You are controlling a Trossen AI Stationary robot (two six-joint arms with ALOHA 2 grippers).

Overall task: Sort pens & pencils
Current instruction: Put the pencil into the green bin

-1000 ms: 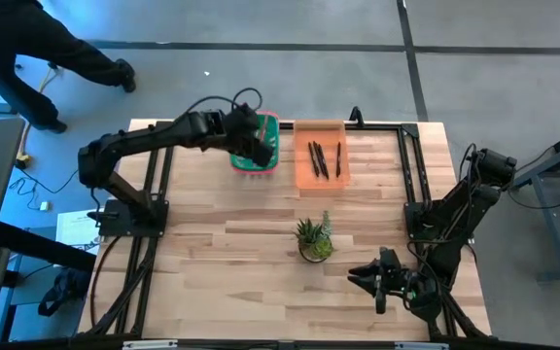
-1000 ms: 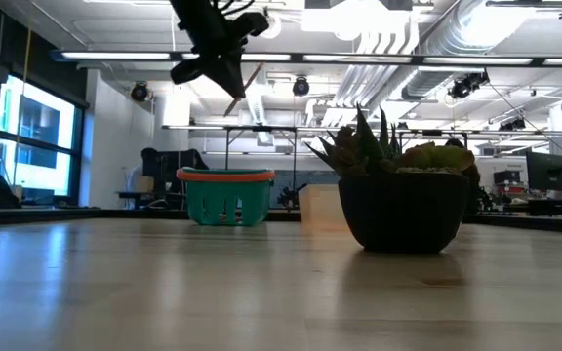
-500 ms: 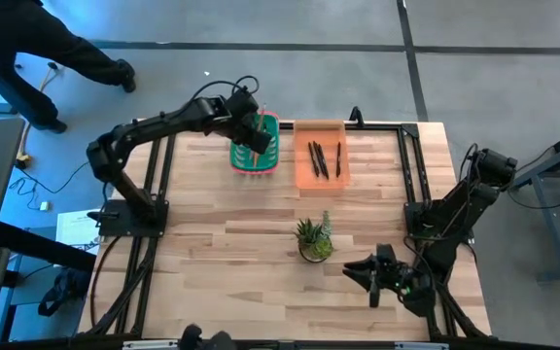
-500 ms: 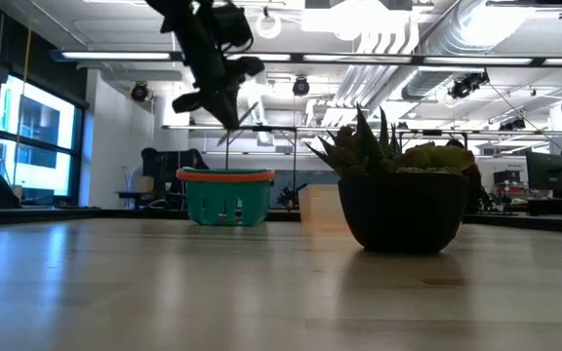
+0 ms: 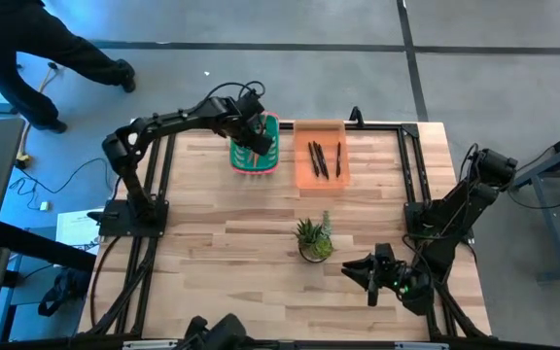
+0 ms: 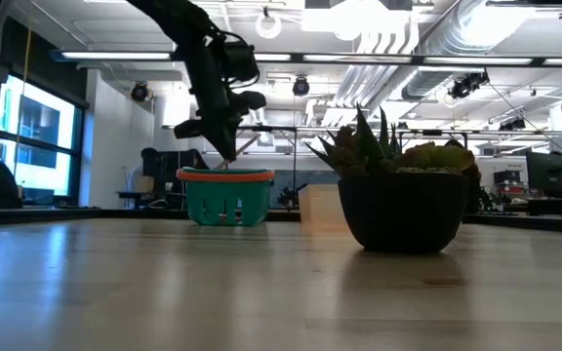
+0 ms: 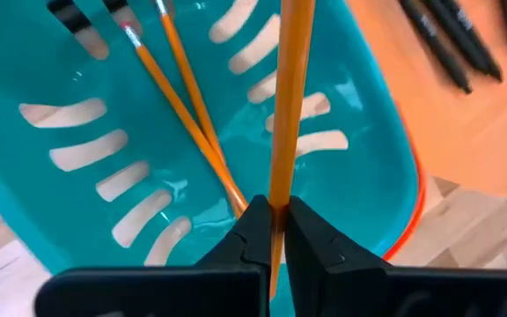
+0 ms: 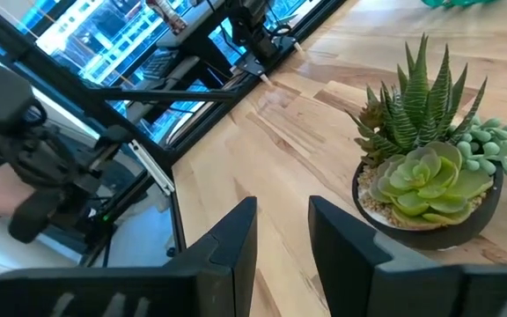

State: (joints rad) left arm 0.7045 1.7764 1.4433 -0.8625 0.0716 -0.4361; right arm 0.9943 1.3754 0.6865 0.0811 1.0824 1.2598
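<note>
Table (image 5: pixel 231 243): light wood planks, dark frame rails down both sides, seen whole from above
Left arm: reaches from its base at the left edge across to the far side of the table, wrist over the basket
Right arm: folded at the near right corner, waiting, well apart from both containers
Teal basket (image 5: pixel 257 156): at the far edge, left of centre; slotted walls, orange-red rim; in the low view (image 6: pixel 225 196) it stands behind and left of the plant pot
Orange tray (image 5: pixel 320 155): just beside the basket on its right, flat, shallow
Succulent pot (image 5: pixel 314 241): dark pot mid-table, nearer than the tray; on the right in the right wrist view (image 8: pixel 429 189)
Left tool (image 7: pixel 272 231): directly above the basket, fingers pinched tight on one pencil; in the low view (image 6: pixel 224 146) it hangs just over the rim
Right tool (image 8: pixel 282 231): fingers standing apart, nothing between them, pointing toward the succulent
Held pencil (image 7: pixel 287 106): orange-tan, clamped near its lower end, shaft running up over the basket floor; tilted in the low view
Pencils in basket (image 7: pixel 183 123): two lying on the teal floor, crossing near their tips
Pens (image 5: pixel 323 158): four black sticks on the tray floor, three close together, one a little to the right; ends also show in the left wrist view (image 7: pixel 451 40)
</note>
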